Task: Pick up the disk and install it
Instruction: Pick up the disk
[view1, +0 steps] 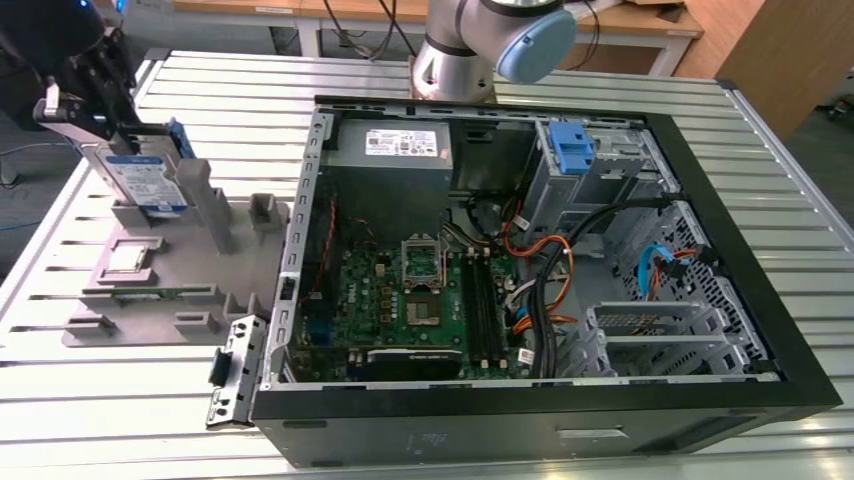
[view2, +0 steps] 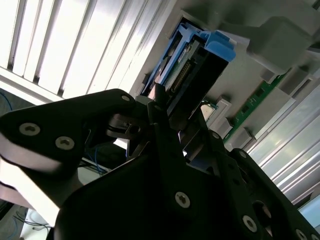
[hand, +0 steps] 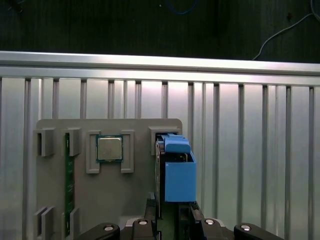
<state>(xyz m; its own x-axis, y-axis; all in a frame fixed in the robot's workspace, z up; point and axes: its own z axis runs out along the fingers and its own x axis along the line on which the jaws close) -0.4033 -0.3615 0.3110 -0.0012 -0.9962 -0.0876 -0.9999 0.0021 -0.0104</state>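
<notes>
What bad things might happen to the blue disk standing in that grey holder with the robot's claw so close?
1. The disk stands on edge in a slot of the grey holder; a crooked pull by the gripper might jam it.
2. A chip sits in the next pocket; a bump might knock it out.
3. Loose cables inside the computer case might snag the disk.

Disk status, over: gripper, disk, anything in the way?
Gripper at the disk's upper end. Disk upright in grey fixture, outside the computer case. Nothing seen blocking it.
</notes>
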